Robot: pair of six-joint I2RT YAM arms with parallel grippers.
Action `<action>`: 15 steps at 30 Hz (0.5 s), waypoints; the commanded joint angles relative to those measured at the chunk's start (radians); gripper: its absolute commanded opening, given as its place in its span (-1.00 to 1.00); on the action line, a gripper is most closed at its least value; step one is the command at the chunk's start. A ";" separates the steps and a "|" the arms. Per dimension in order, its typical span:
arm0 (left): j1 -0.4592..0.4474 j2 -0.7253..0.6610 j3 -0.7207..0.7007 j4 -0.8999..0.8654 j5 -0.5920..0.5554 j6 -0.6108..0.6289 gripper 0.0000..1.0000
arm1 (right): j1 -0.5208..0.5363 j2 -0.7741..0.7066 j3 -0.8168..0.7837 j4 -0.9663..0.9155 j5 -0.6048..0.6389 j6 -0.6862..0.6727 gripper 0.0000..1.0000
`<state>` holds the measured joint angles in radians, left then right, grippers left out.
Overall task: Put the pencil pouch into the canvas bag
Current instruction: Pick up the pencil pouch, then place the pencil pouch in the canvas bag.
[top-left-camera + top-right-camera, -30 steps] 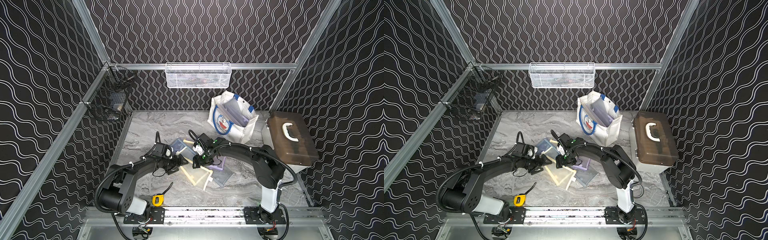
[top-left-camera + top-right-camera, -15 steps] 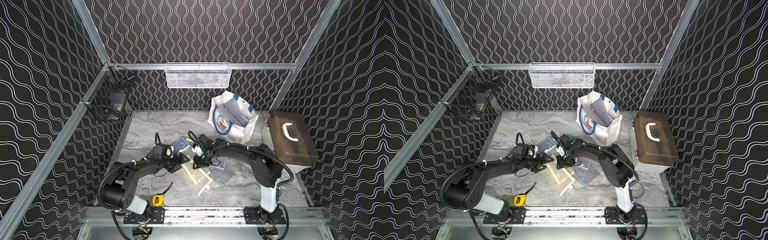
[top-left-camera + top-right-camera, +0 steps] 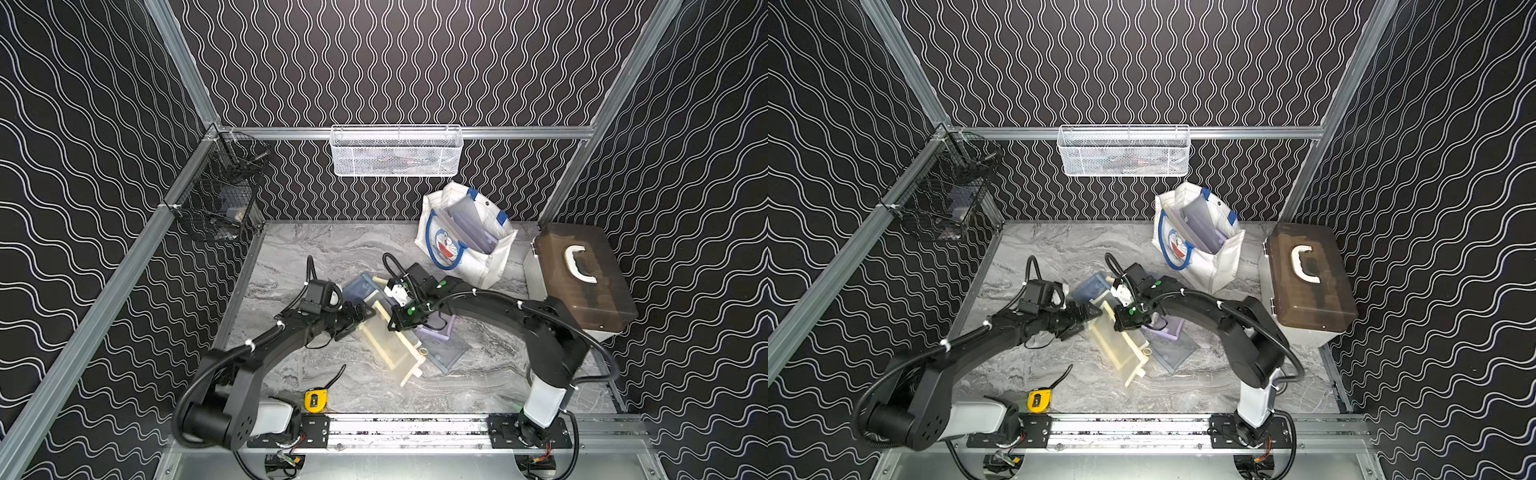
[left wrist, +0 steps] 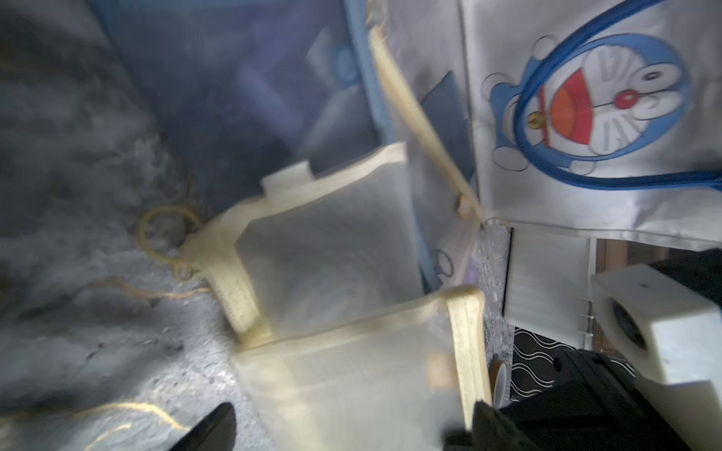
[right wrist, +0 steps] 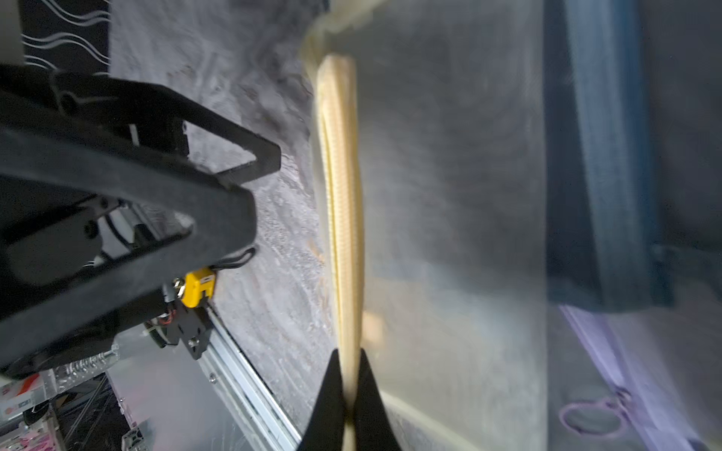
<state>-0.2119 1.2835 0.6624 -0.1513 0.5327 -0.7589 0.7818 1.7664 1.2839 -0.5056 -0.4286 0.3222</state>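
R gripper (image 5: 349, 384) clamped since prior frame, now pinching pencil pouch (image 3: 392, 347) zip edge | L gripper (image 3: 362, 312) fingers spread wide, beside pouch | pouch lies mid-table (image 3: 324, 249), near canvas bag (image 3: 482, 266), outside it

The right gripper (image 5: 348, 361), spread over the cream pouch (image 3: 392, 347) a second ago, is now clamped on its zipper edge. That pouch, earlier a flat diamond, now looks narrower, stretching from 11 to 5 o'clock. The left gripper (image 3: 360, 318) sits further toward 2 o'clock, jaws slightly wider, beside the pouch's edge.
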 commanded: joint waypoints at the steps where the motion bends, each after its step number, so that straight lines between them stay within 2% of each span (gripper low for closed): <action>1: 0.003 -0.074 0.068 -0.183 -0.119 0.139 0.98 | -0.019 -0.087 0.008 -0.011 0.005 -0.089 -1.00; 4: 0.000 -0.093 0.117 -0.252 -0.132 0.185 0.98 | -0.059 -0.144 0.063 -0.082 0.039 -0.157 -1.00; 8: -0.008 -0.109 0.127 -0.244 -0.091 0.204 0.98 | -0.169 -0.164 0.220 -0.211 0.080 -0.225 -1.00; 15: -0.120 -0.092 0.143 -0.192 -0.079 0.210 0.98 | -0.282 -0.071 0.649 -0.411 0.359 -0.405 -1.00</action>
<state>-0.2989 1.1828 0.7914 -0.3656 0.4438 -0.5758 0.5243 1.6569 1.8236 -0.7933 -0.2253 0.0357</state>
